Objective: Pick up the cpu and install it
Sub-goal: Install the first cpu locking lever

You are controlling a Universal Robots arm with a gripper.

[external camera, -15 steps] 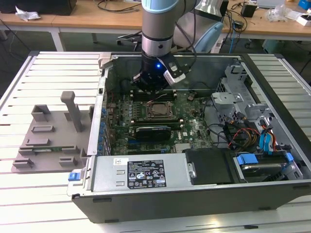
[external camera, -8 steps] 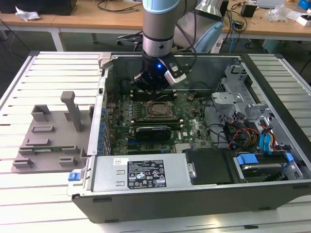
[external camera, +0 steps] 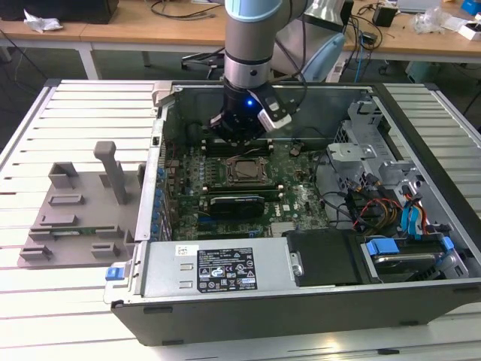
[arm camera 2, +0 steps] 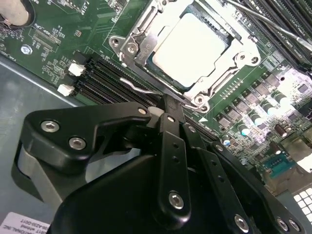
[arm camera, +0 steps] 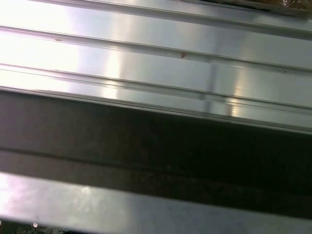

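Second wrist view: the cpu (arm camera 2: 192,46) is seen lying flat inside the socket frame (arm camera 2: 127,46) on the motherboard (arm camera 2: 56,44), its silver top bare. The gripper (arm camera 2: 168,105) is poised just beside the frame's near edge, close to the thin lever wire (arm camera 2: 139,87), its fingers apparently pressed together with nothing pinched. In the exterior view the gripper (external camera: 239,138) is lowered into the open computer case (external camera: 301,301), just beyond the cpu (external camera: 243,171). Placement is judged done, with the securing stage in hand. Any further motion is judged to call for light, precise contact with the wire, and the seated chip should not be disturbed.
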